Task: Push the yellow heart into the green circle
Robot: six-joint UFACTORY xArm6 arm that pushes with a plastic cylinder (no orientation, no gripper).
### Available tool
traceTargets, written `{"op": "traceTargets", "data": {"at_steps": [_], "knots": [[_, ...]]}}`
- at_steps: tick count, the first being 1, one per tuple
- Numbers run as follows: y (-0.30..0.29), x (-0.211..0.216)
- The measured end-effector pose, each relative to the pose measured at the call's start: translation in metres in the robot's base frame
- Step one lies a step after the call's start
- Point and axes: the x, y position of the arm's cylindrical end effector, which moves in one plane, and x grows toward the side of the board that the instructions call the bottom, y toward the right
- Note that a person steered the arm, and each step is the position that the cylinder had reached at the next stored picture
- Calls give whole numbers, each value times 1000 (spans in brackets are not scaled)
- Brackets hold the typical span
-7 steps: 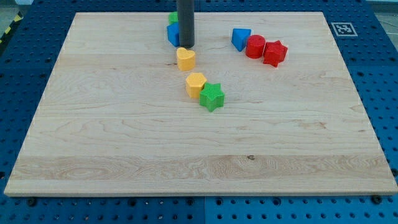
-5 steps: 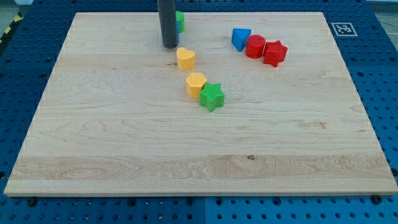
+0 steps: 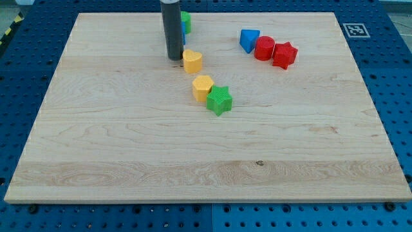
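The yellow heart (image 3: 192, 60) lies on the wooden board near the view's top centre. My tip (image 3: 174, 58) stands just to its left, close beside it. The rod hides part of a green block (image 3: 186, 21) and most of a blue block (image 3: 183, 37) behind it at the view's top; their shapes cannot be made out. Much of the green block and only a sliver of the blue one show to the rod's right.
A yellow hexagon-like block (image 3: 202, 86) touches a green star (image 3: 219, 100) below the heart. At the view's upper right sit a blue triangle (image 3: 249, 39), a red cylinder (image 3: 264, 48) and a red star (image 3: 284, 55) in a row.
My tip moved left past the blue and green blocks, then came down the view to sit beside the yellow heart's left side. The blocks have not visibly moved.
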Motion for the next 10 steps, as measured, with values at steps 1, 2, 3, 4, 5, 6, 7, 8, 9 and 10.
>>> {"op": "traceTargets", "data": {"at_steps": [1, 2, 3, 4, 5, 6, 7, 8, 9, 10], "knots": [[18, 38], [47, 41], [51, 34], [40, 25], [38, 8], [37, 2], [38, 12], [19, 26], [5, 26], [-5, 13]]}}
